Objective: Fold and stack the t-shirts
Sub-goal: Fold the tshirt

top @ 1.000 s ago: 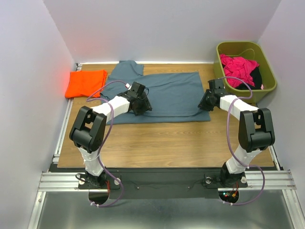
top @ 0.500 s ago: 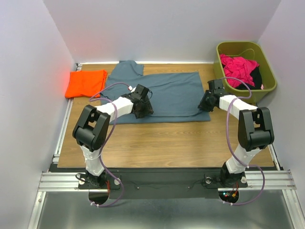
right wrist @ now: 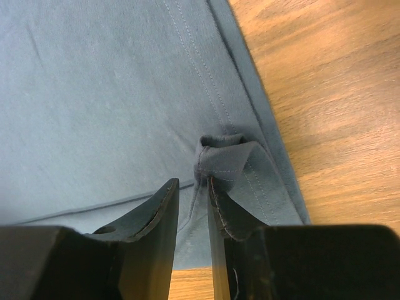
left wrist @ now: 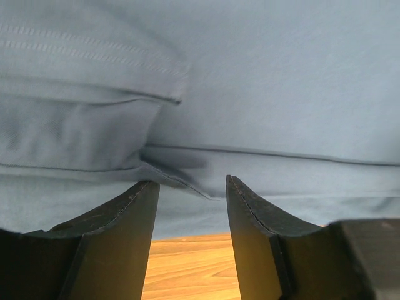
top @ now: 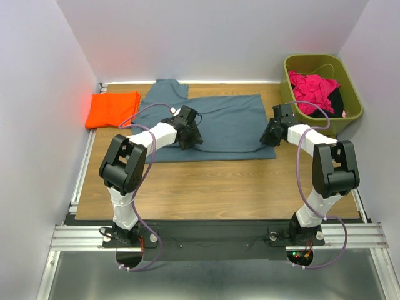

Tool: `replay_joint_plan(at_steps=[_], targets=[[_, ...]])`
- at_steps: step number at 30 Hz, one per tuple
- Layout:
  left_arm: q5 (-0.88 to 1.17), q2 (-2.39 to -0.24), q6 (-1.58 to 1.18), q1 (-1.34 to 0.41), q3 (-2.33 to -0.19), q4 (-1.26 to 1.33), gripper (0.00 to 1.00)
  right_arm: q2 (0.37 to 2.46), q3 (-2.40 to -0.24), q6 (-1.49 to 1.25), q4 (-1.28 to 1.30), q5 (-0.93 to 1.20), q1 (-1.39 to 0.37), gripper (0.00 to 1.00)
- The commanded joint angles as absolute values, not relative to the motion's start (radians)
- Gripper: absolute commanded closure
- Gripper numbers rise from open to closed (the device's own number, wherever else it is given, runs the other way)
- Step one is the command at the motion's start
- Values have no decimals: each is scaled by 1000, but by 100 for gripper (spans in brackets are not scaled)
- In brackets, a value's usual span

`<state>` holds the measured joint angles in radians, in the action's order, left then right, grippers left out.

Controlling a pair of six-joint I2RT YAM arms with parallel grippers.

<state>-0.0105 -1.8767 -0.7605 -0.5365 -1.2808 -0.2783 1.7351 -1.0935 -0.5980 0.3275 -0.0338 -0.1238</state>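
The blue-grey t-shirt (top: pixel 219 122) is a plain slate shade with matching stitch lines along its hem, the orange t-shirt (top: pixel 112 108) at far left is bright and unprinted, and the worktop (top: pixel 219 187) shows warm brown wood grain. At far right an olive-green bin (top: pixel 352 111) holds magenta cloth (top: pixel 310 89) and a black item (top: pixel 337 100). The left hand (left wrist: pixel 190 184) and right hand (right wrist: pixel 192 184) are black, on white-and-black arms (top: pixel 159 133) with purple cables (top: pixel 300 156).

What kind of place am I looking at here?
Probably a robot lab bench: two arms bolted to a metal rail, white walls boxing in a wooden table, a shirt and clothes bin set out.
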Motion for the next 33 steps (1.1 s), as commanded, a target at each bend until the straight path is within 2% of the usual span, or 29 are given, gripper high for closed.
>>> replay_joint_plan(at_steps=[1,14,20,26,33], targets=[[-18,-1875,-770,-528,-1345,-282,43,1740,-1147,-584,291,-63,-110,69],[78,-1939,-782,-479,-1413,-262,44,1781,-1230,-546,291,-74,-92,68],[87,-1959,-775,-477,-1445,-270,44,1711,-1246,-411,293,139,-106,65],[101,-1971,-775,-472,-1456,-270,44,1644,-1160,-354,299,293,-208,65],[104,-1983,-770,-465,-1474,-275,44,1674,-1126,-318,298,360,-322,65]])
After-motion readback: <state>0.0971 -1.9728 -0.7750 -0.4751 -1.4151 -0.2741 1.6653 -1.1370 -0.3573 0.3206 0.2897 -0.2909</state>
